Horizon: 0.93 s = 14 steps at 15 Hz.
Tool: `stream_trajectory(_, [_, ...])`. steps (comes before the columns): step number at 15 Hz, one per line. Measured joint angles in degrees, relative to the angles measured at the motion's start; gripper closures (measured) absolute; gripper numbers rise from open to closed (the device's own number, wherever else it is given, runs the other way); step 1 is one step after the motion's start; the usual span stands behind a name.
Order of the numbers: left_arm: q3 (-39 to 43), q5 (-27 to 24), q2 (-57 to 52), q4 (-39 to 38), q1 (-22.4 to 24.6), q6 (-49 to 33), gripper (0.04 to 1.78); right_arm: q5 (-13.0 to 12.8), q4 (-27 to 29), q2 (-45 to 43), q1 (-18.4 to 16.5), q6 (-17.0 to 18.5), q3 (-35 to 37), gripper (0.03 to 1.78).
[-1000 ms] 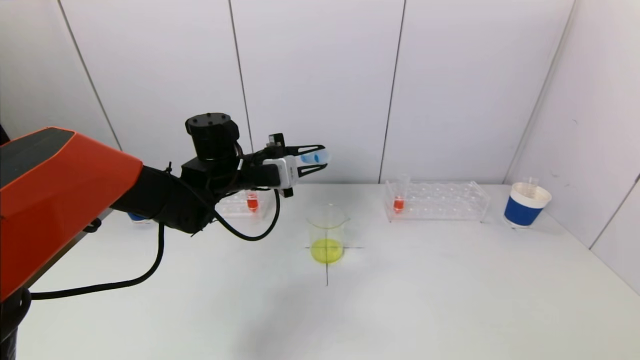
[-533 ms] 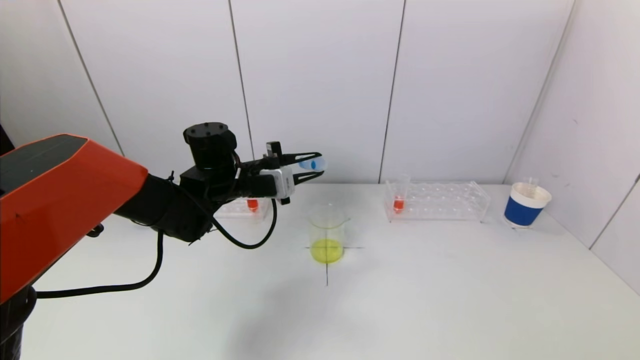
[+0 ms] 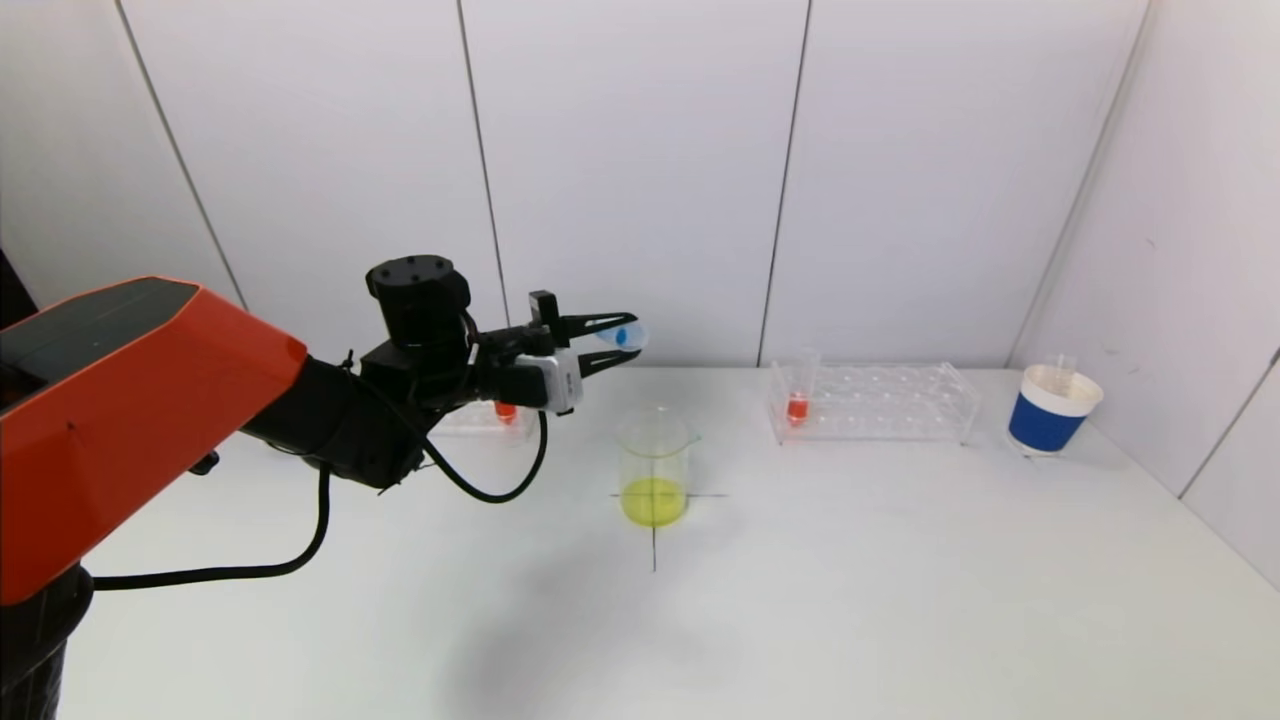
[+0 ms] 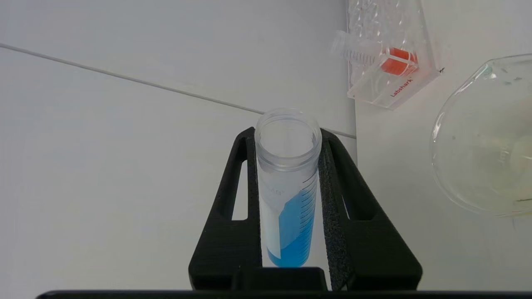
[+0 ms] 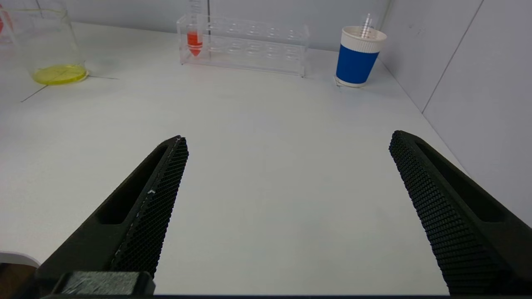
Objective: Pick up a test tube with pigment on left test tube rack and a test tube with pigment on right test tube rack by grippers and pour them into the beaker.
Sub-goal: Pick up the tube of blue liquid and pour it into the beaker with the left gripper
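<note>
From the head I see my left gripper (image 3: 612, 343) clamped on the blue test tube (image 3: 624, 335), held tilted above and just left of the beaker (image 3: 654, 470). Left wrist: both pads squeeze the tube. Right wrist: my right gripper (image 5: 286, 153) stands spread wide over the table (image 5: 266, 174).

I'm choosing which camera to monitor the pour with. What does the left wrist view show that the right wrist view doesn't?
Only the left wrist view: the left gripper shut on the clear plastic test tube of blue pigment, liquid tilted, mouth open.

Only the right wrist view: the right gripper, open over the white table, and the blue paper cup.

Both: the glass beaker of yellow liquid and the clear rack holding an orange-pigment tube.
</note>
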Motion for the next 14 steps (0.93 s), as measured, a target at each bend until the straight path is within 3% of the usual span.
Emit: stream_trajectory(14, [0.72, 0.55, 3.69, 0.17, -0.18, 10.62, 1.38, 0.02, 0.02, 0.00, 0.00, 0.00, 0.00, 0.05])
